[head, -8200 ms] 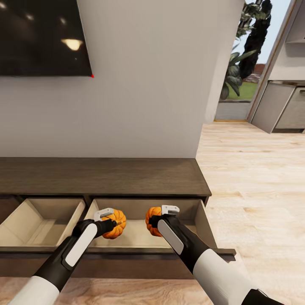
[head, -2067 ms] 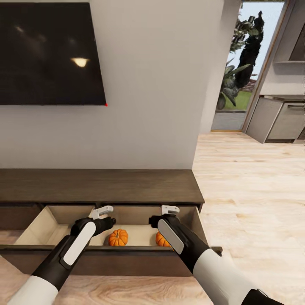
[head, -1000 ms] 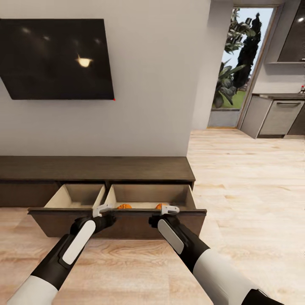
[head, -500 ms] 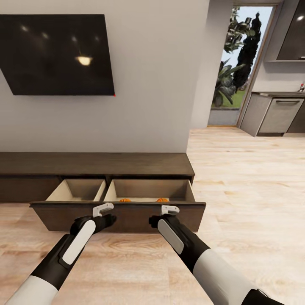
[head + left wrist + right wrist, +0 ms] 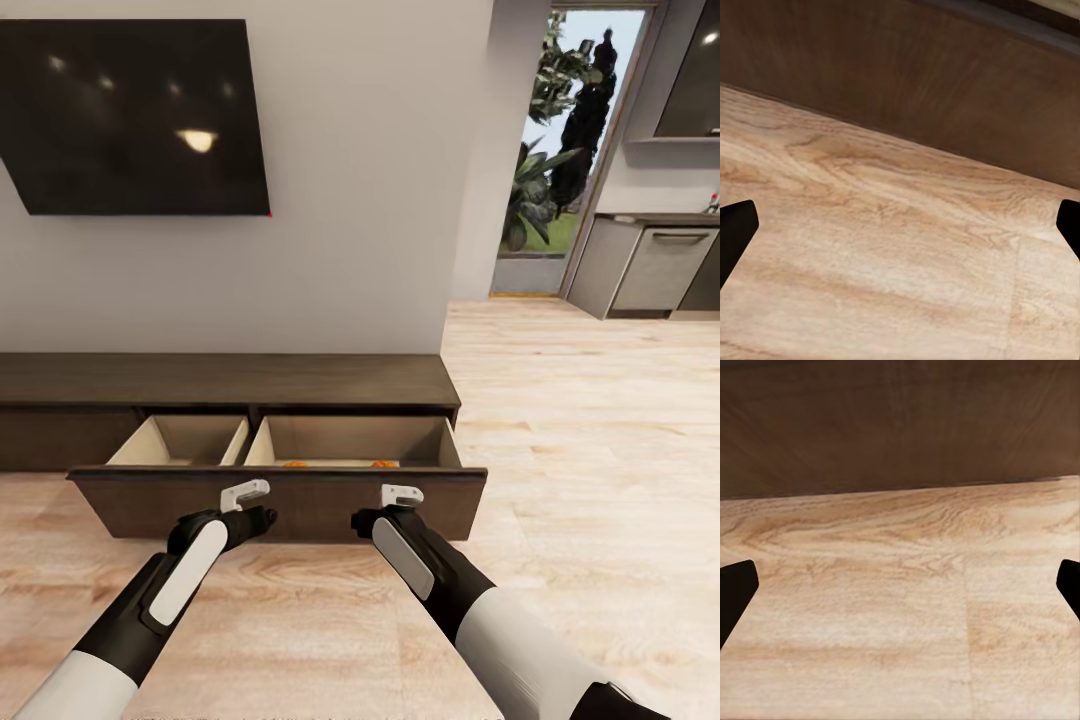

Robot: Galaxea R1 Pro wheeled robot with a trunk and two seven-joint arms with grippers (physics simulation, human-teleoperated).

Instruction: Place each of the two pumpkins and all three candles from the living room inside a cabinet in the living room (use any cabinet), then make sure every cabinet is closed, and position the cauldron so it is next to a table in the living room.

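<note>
Both tools, left (image 5: 252,503) and right (image 5: 392,504), gape empty at lower centre; the open drawer (image 5: 280,500) holding pumpkins (image 5: 340,463) lies straight ahead, equally near.

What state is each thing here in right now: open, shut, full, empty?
Right drawer: open, two pumpkins inside.
Left drawer: open, nothing seen inside.
Left gripper: open, empty.
Right gripper: open, empty.
TV: off, dark.
</note>
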